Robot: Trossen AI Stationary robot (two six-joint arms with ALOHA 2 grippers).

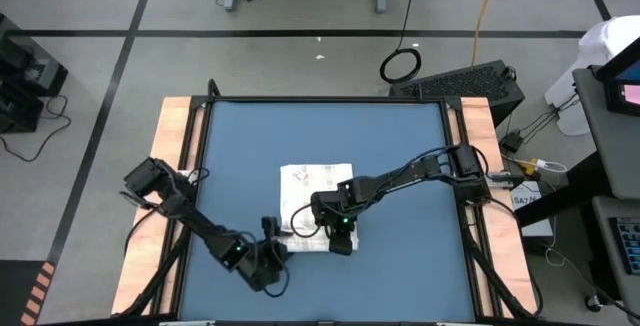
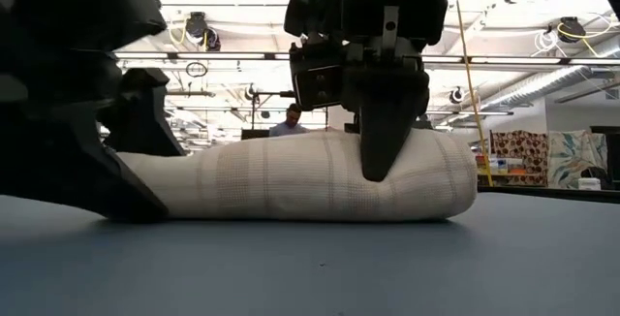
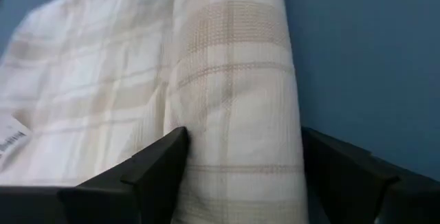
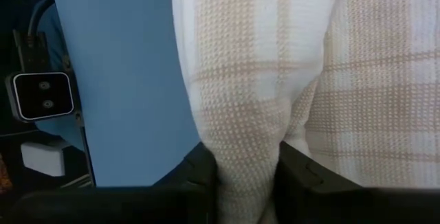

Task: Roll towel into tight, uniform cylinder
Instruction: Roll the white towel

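The white towel (image 1: 318,181) with faint checked lines lies on the blue mat (image 1: 240,146). Its far part lies flat; its near part is rolled into a roll (image 2: 291,175) that lies across the mat. My left gripper (image 1: 274,233) is at the roll's left end, its fingers on either side of the roll (image 3: 234,114). My right gripper (image 1: 341,234) is shut on the roll toward its right end (image 4: 240,114), coming from above. My left gripper has the roll's left end (image 3: 237,176) between its two fingers (image 3: 161,165), one at the seam with the flat part, one on the near side. The fingers lie across the roll, which rests on the mat. My right gripper pinches the roll (image 4: 244,162) between its two fingers (image 4: 199,176), pointing down and lying across it. The cloth is squeezed narrow there, and the low view shows a dent beside the finger (image 2: 383,132). The roll rests on the mat.
The mat has bare room left, right and near of the towel (image 2: 310,268). Wooden strips (image 1: 175,156) border the mat's sides. A person (image 2: 288,120) stands far off in the room behind the table.
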